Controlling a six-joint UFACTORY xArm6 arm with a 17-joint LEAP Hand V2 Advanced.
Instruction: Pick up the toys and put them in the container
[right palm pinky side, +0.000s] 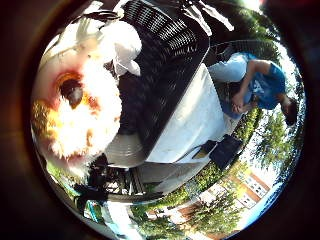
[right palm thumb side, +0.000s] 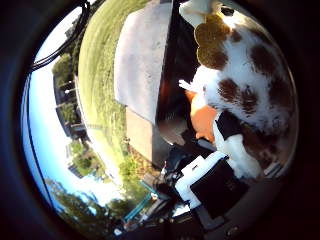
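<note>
A plush toy fills much of both palm views, close against my palm. In the little finger side view it is fluffy white and yellow fur with a dark eye (right palm pinky side: 70, 100). In the thumb side view it is white with brown spots and an orange part (right palm thumb side: 245, 80). My right hand (right palm thumb side: 215, 180) shows as white and black parts curled against the toy, with a white finger (right palm pinky side: 122, 45) over the fur. The black mesh container (right palm pinky side: 165, 60) lies right beside the toy on the white table (right palm pinky side: 195, 125).
The table's edge (right palm thumb side: 140, 60) stands over green grass (right palm thumb side: 95, 90). Dark frame parts (right palm pinky side: 215, 150) show under the table's edge. Trees and a building (right palm pinky side: 245, 185) are far off.
</note>
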